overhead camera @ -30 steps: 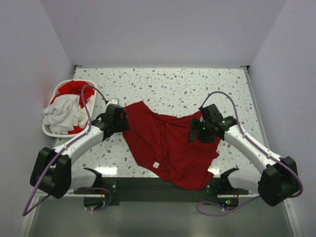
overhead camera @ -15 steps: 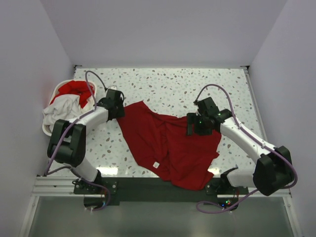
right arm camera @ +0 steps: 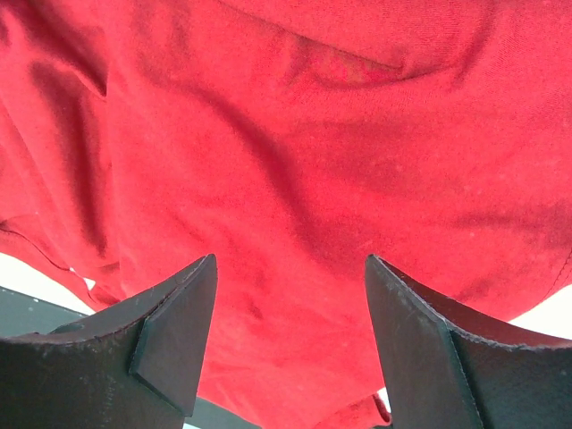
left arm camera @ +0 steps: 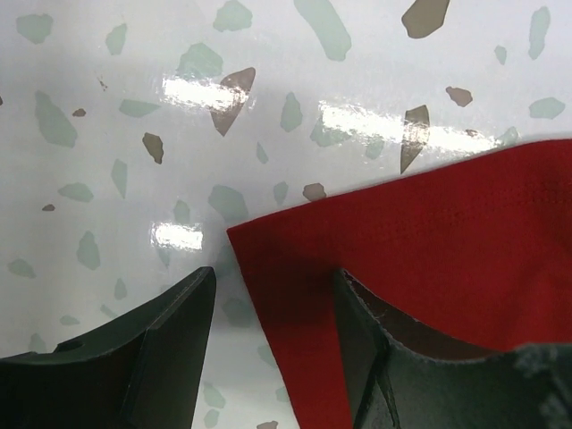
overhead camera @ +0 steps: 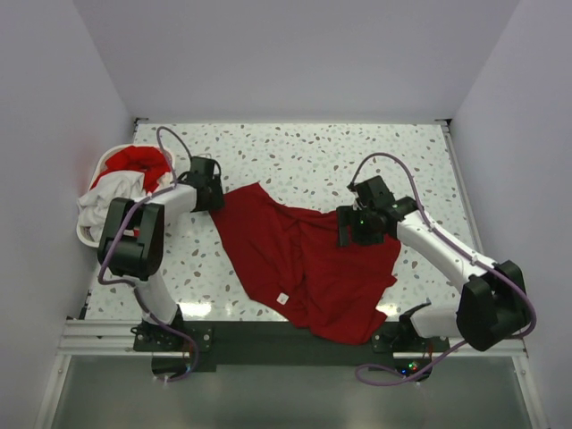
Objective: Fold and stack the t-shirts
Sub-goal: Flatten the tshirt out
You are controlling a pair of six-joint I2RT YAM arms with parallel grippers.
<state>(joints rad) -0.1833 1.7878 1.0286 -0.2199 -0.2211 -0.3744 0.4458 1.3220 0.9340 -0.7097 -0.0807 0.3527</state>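
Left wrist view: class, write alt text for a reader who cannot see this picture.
The left gripper is open, its two dark fingers straddling the corner of a deep red t-shirt. The shirt lies on a glossy white table speckled with green and brown flecks.

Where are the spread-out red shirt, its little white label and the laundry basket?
red shirt [overhead camera: 308, 264]: top external view, middle of the cloth.
white label [overhead camera: 282, 298]: top external view, centre of the tag.
laundry basket [overhead camera: 83, 237]: top external view, its near rim.
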